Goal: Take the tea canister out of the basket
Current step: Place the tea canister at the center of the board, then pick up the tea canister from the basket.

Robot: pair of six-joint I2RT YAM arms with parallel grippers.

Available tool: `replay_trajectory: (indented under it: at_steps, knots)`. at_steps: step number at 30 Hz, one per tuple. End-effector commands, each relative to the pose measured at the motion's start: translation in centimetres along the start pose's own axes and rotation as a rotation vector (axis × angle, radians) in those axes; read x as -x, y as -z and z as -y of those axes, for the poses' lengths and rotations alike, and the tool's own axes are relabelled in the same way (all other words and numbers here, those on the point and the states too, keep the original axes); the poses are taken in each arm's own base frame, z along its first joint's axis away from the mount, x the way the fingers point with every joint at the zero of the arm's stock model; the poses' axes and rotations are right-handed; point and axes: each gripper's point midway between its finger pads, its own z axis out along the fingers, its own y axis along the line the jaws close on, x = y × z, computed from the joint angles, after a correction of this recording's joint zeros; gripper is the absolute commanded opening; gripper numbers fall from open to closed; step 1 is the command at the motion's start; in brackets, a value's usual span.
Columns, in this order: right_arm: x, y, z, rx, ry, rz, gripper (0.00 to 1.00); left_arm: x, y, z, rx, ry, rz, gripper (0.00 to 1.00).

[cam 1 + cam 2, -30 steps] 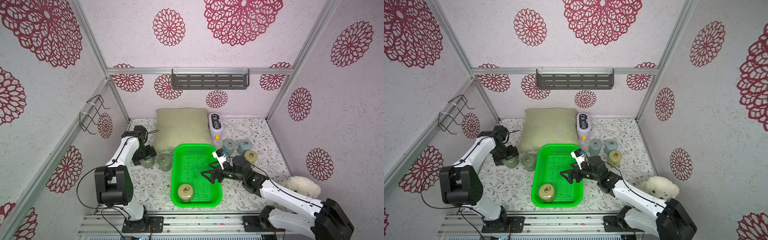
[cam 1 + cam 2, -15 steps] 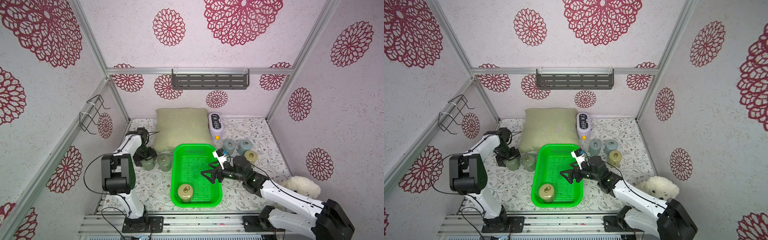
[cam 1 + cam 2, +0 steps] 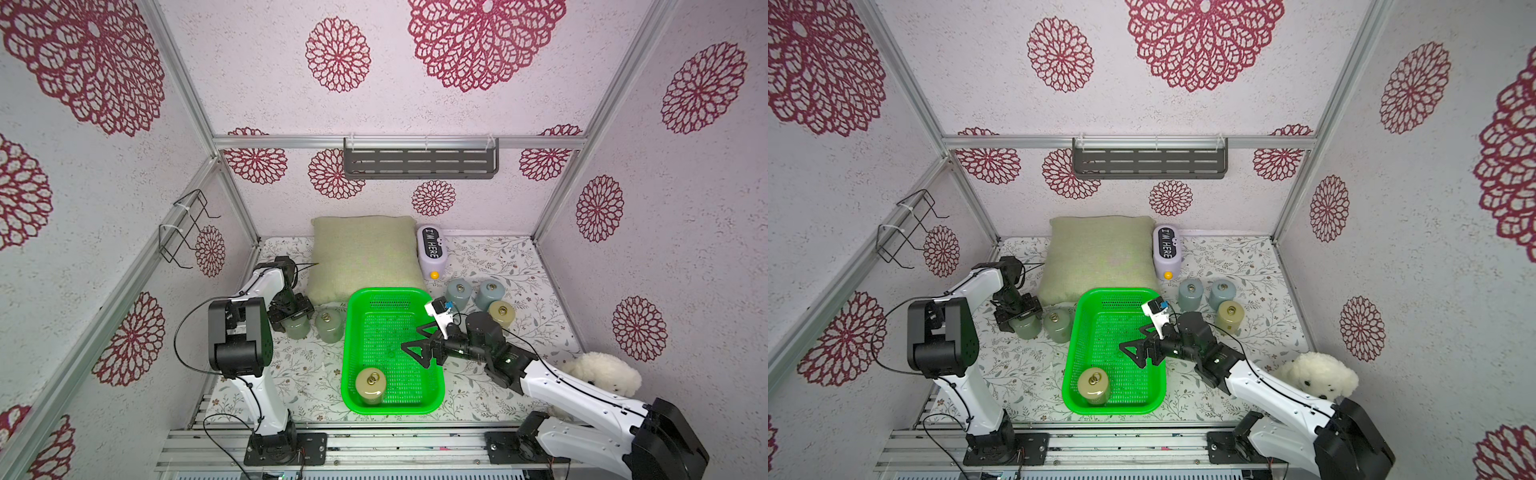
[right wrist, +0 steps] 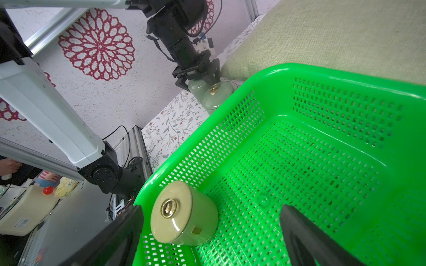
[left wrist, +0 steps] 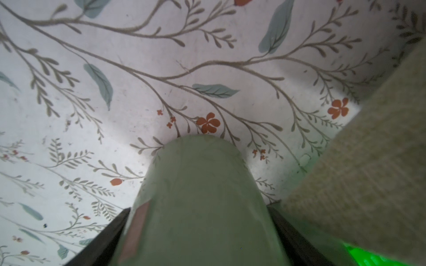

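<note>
Left arm (image 3: 239,332) has moved downward; I see left gripper (image 3: 293,313) clamping a pale green canister (image 5: 202,195) outside the basket (image 3: 353,299), right gripper (image 3: 415,343) open over that basket.

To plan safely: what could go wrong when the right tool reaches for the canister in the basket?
The canister stands in the basket's corner, so a finger of the open right tool may strike the wall. A dragged basket may knock the pale green canister beside it or its twin in the left tool.
</note>
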Motion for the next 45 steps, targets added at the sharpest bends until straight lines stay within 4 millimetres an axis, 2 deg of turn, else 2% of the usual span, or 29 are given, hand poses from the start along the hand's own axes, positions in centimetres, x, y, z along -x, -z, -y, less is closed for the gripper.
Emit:
replay_trajectory:
  at_steps: [1,10,16,24,31,36,41,45]
  knots:
    - [0.3,-0.1,-0.7,0.032,-0.001,0.015,0.99,0.9,0.2,0.3,-0.023,0.016,0.033,0.81]
    - [0.1,-0.5,-0.4,0.032,-0.008,0.008,0.99,1.3,-0.3,0.7,-0.039,0.023,0.038,0.85]
    - [0.0,-0.6,-0.3,0.029,-0.010,0.003,0.99,0.8,-0.2,0.4,-0.022,0.017,0.023,0.99]
    - [-0.1,-0.7,-0.2,0.028,-0.010,0.002,0.99,0.4,3.5,-0.1,-0.041,0.020,0.088,0.97]
    - [0.0,-0.5,-0.2,0.017,0.001,0.007,0.99,0.0,7.7,-1.7,-0.035,0.042,0.213,0.97]
    - [0.2,-0.2,-0.1,0.003,0.019,0.013,0.99,-2.5,10.3,-1.0,-0.094,-0.006,0.262,0.97]
    - [0.3,0.1,0.2,-0.022,0.037,0.022,0.99,-6.7,12.9,0.7,-0.097,-0.154,0.327,0.97]
    - [0.2,0.4,0.5,-0.047,0.022,0.016,0.99,-10.3,14.0,2.1,-0.180,-0.222,0.338,0.97]
